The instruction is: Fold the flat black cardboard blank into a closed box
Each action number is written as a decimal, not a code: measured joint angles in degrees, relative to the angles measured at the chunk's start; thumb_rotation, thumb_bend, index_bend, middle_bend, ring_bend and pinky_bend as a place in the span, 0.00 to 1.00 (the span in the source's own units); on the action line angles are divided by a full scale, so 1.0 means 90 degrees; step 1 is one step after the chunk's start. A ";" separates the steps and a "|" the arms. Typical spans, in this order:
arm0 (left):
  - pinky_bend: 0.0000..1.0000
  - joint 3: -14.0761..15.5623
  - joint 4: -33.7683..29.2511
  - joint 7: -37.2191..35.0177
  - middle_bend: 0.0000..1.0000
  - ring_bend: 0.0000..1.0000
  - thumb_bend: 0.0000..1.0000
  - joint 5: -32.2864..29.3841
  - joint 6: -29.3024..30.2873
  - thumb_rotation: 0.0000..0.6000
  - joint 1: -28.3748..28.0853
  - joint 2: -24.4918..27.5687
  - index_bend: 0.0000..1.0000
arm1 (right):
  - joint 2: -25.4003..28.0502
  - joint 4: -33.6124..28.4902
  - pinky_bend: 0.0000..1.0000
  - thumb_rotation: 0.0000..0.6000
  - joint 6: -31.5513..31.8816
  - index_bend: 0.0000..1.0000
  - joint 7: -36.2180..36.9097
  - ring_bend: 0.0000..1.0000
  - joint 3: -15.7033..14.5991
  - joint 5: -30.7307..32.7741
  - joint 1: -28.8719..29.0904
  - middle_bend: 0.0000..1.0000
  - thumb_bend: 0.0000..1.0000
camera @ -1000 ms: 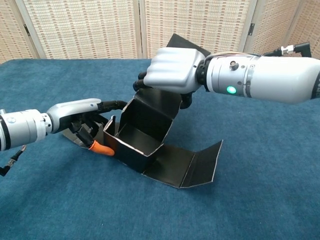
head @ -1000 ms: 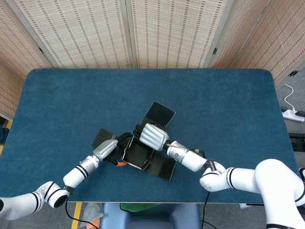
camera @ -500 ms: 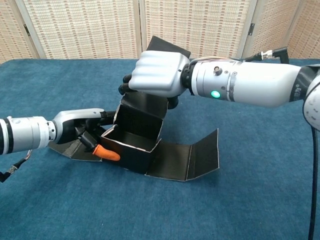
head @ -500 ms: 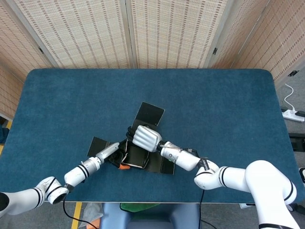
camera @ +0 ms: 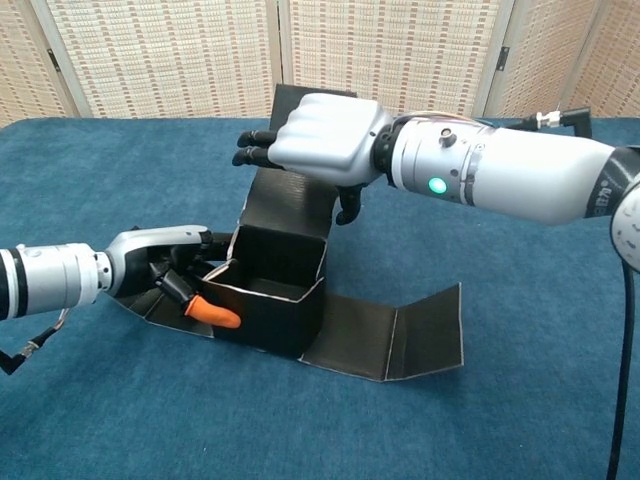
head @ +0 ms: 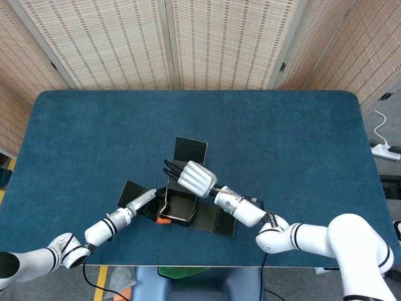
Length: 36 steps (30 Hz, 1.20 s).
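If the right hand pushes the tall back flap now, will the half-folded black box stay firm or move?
The cardboard box is probably light and may slide on the cloth. The left hand at its side likely steadies it. The back flap should hinge at its crease; the right hand hovers above.

Head view looks straight down; chest view faces forward, low, nearer.

I can read no text, label, brand or number anywhere, neither on my arms nor on the cardboard.
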 measured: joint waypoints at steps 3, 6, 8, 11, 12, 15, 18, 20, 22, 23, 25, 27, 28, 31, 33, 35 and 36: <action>0.77 0.0027 -0.0056 -0.0109 0.27 0.54 0.21 -0.0009 0.0060 1.00 0.0025 0.0059 0.25 | 0.0179 -0.0275 1.00 1.00 0.0168 0.00 0.0246 0.66 0.0030 0.0003 -0.0153 0.00 0.00; 0.77 0.0066 -0.0118 -0.0246 0.30 0.54 0.21 0.0005 0.0164 1.00 0.0055 0.0136 0.26 | 0.0453 -0.0618 1.00 1.00 0.0398 0.00 0.0530 0.66 0.0037 0.0002 -0.0388 0.00 0.00; 0.77 0.0088 -0.0156 -0.0316 0.32 0.54 0.21 0.0008 0.0248 1.00 0.0087 0.0178 0.27 | 0.0639 -0.0862 1.00 1.00 0.0591 0.00 0.0749 0.66 0.0026 -0.0021 -0.0574 0.00 0.00; 0.76 0.0101 -0.0220 -0.0437 0.34 0.54 0.21 -0.0005 0.0350 1.00 0.0137 0.0242 0.28 | 0.0892 -0.1188 1.00 1.00 0.0938 0.00 0.1066 0.66 -0.0011 -0.0130 -0.0852 0.00 0.00; 0.76 0.0102 -0.0245 -0.0479 0.34 0.54 0.21 -0.0012 0.0379 1.00 0.0153 0.0266 0.29 | 0.0976 -0.1288 1.00 1.00 0.1057 0.00 0.1162 0.66 -0.0030 -0.0179 -0.0945 0.00 0.00; 0.76 0.0106 -0.0331 -0.0672 0.34 0.54 0.21 -0.0041 0.0465 1.00 0.0207 0.0373 0.29 | 0.1257 -0.1586 1.00 1.00 0.1464 0.00 0.1562 0.66 -0.0113 -0.0364 -0.1279 0.00 0.00; 0.76 0.0102 -0.0408 -0.0967 0.35 0.54 0.21 -0.0091 0.0532 1.00 0.0263 0.0491 0.29 | 0.1467 -0.1780 1.00 1.00 0.1871 0.00 0.2091 0.66 -0.0195 -0.0527 -0.1620 0.00 0.00; 0.76 0.0100 -0.0451 -0.1267 0.36 0.54 0.21 -0.0116 0.0580 1.00 0.0302 0.0574 0.29 | 0.1571 -0.1850 1.00 1.00 0.2142 0.00 0.2555 0.66 -0.0245 -0.0634 -0.1853 0.00 0.00; 0.76 0.0100 -0.0476 -0.1595 0.36 0.54 0.21 -0.0131 0.0625 1.00 0.0336 0.0643 0.29 | 0.1673 -0.1877 1.00 1.00 0.2442 0.00 0.3064 0.66 -0.0301 -0.0764 -0.2108 0.00 0.00; 0.76 0.0100 -0.0487 -0.1847 0.36 0.54 0.21 -0.0137 0.0660 1.00 0.0359 0.0689 0.29 | 0.1712 -0.1878 1.00 1.00 0.2595 0.00 0.3279 0.66 -0.0322 -0.0822 -0.2229 0.00 0.00; 0.76 0.0101 -0.0495 -0.2270 0.36 0.54 0.21 -0.0133 0.0729 1.00 0.0394 0.0755 0.30 | 0.1772 -0.1855 1.00 1.00 0.2994 0.00 0.3745 0.66 -0.0341 -0.0937 -0.2499 0.00 0.01; 0.76 0.0100 -0.0499 -0.2829 0.36 0.54 0.21 -0.0120 0.0829 1.00 0.0436 0.0825 0.30 | 0.1777 -0.1798 1.00 1.00 0.3355 0.00 0.4153 0.67 -0.0325 -0.1017 -0.2694 0.00 0.02; 0.76 0.0098 -0.0499 -0.3087 0.36 0.54 0.21 -0.0111 0.0881 1.00 0.0454 0.0853 0.30 | 0.1766 -0.1741 1.00 1.00 0.3564 0.00 0.4443 0.67 -0.0306 -0.1064 -0.2802 0.00 0.02; 0.75 0.0089 -0.0500 -0.4006 0.36 0.54 0.21 -0.0071 0.1084 1.00 0.0518 0.0936 0.30 | 0.1693 -0.1507 1.00 1.00 0.3919 0.00 0.5193 0.67 -0.0252 -0.1191 -0.3059 0.00 0.02; 0.75 0.0079 -0.0506 -0.4664 0.36 0.53 0.21 -0.0046 0.1231 1.00 0.0561 0.0993 0.30 | 0.1611 -0.1301 1.00 1.00 0.4089 0.00 0.5564 0.67 -0.0217 -0.1259 -0.3208 0.00 0.02; 0.75 0.0055 -0.0521 -0.5260 0.36 0.52 0.21 -0.0028 0.1375 1.00 0.0596 0.1055 0.30 | 0.1461 -0.1089 1.00 1.00 0.4163 0.00 0.5832 0.67 -0.0167 -0.1296 -0.3322 0.00 0.02; 0.74 0.0042 -0.0531 -0.5475 0.36 0.51 0.21 -0.0019 0.1443 1.00 0.0609 0.1085 0.30 | 0.1379 -0.1044 1.00 1.00 0.4154 0.00 0.5906 0.67 -0.0143 -0.1300 -0.3337 0.00 0.02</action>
